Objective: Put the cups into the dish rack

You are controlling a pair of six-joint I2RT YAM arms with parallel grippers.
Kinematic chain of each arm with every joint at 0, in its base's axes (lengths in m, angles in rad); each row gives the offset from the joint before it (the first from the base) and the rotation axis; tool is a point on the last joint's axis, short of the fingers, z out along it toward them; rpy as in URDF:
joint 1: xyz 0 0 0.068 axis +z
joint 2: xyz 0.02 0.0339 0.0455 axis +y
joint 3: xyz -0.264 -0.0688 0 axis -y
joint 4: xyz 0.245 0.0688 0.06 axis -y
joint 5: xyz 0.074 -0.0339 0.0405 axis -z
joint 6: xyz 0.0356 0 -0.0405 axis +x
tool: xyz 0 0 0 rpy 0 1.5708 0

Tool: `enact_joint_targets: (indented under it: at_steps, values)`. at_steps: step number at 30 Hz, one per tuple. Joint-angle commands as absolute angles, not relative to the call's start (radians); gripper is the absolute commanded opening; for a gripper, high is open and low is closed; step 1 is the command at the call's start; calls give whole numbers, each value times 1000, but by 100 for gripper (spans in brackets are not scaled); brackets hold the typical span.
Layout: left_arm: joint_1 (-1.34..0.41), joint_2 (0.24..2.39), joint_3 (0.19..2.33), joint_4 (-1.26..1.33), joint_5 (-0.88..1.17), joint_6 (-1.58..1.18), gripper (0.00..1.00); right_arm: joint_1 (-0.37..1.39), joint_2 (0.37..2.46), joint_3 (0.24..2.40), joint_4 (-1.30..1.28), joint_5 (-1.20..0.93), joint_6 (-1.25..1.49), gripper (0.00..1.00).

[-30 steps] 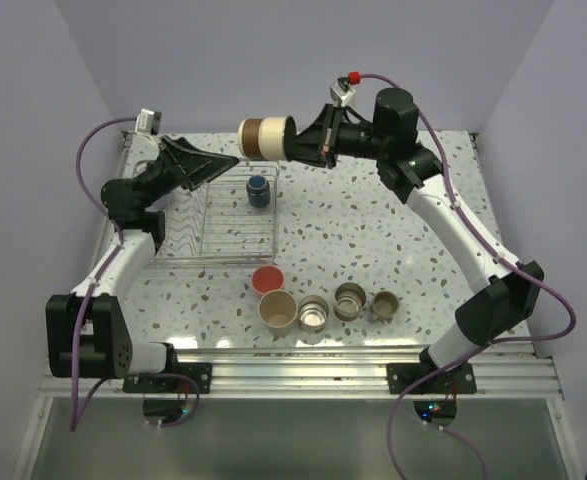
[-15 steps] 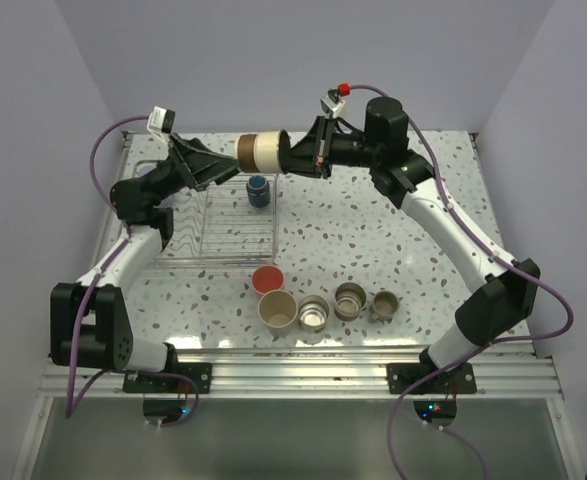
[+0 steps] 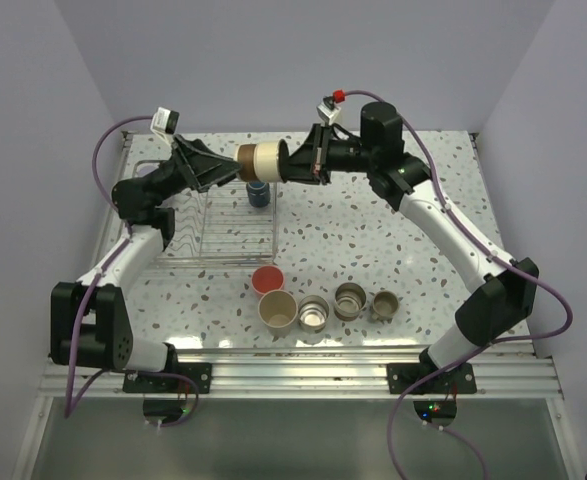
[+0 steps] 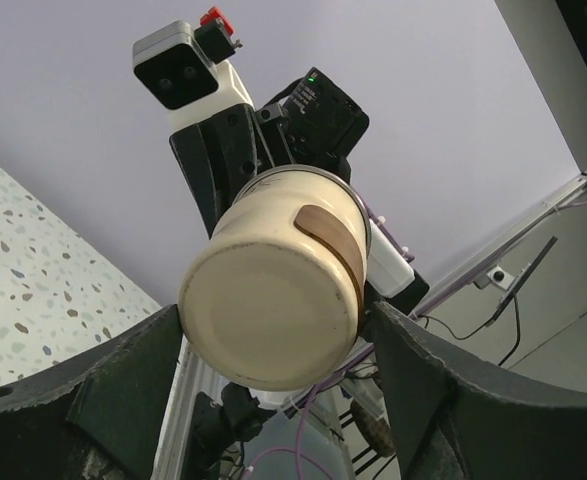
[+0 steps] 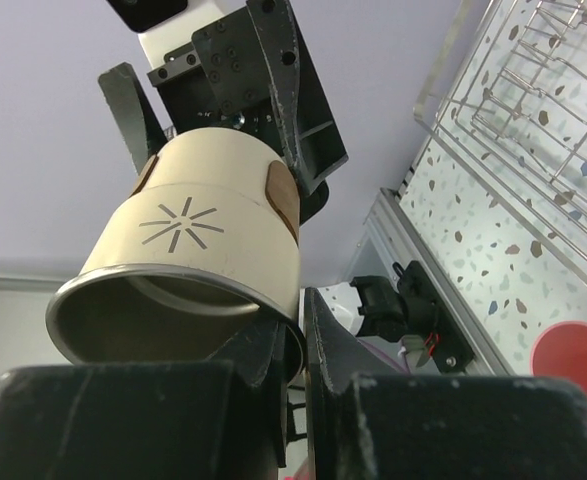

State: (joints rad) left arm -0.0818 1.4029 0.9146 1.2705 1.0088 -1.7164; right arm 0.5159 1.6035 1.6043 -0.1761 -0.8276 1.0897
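left pincer (image 3: 230,168): open, its dark fingers (image 4: 113,400) spread to either side of the base of a cream cup with brown patches (image 3: 260,159). whether they touch it cannot be told. the cup lies on its side in the air between the two pincers, mouth toward the right pincer (image 3: 289,165), which is clamped on its rim, one finger inside and one outside. below both pincers, a silver wire dish rack (image 3: 216,258) holds one small dark cup (image 3: 258,192). well apart from either pincer, toward the arm bases, stand a pink-red tumbler (image 3: 267,279), a beige tumbler (image 3: 278,309) and three shiny steel cups (image 3: 350,299). a second ago the cup hung higher, and the left pincer pointed beneath it.
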Motion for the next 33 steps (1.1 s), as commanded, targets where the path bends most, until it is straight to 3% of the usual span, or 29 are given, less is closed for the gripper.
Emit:
enact_joint_targets:
  at_steps: [1,6,11,14,15,16,17,18,19,22,26,27,30,33]
  values:
    - [-112,1356,956,1439,1015,-1666,80,545,1623,1635,-244,-816,1043,0]
    - [-114,1347,959,1414,1020,-1648,82,549,1617,1621,-262,-807,1028,0]
    - [-115,1329,950,1365,1020,-1603,70,549,1612,1618,-268,-799,1023,0]
    - [-115,1319,948,1341,1020,-1579,39,549,1612,1618,-273,-798,1014,0]
    - [-115,1313,953,1262,1022,-1551,12,548,1611,1620,-275,-798,1011,0]
    - [-115,1305,959,1179,1022,-1505,0,549,1611,1624,-290,-798,1005,0]
    - [-115,1277,983,1076,1009,-1367,0,548,1612,1646,-317,-793,968,0]
    - [-114,1260,1002,816,993,-1279,0,548,1612,1660,-352,-785,944,3]
    - [-114,1243,1026,681,974,-1187,0,545,1611,1673,-424,-769,919,34]
    - [-98,1229,1120,311,908,-892,0,540,1609,1773,-686,-600,781,80]
    - [-54,1253,1210,33,794,-715,0,538,1623,1933,-992,-358,649,86]
    - [-49,1262,1239,-135,741,-662,0,537,1618,1937,-1017,-338,637,86]
    - [-51,1337,1380,-434,483,-471,0,535,1583,1922,-1072,-270,611,88]
    - [-51,1408,1469,-572,257,-378,0,537,1559,1895,-1089,-224,588,88]
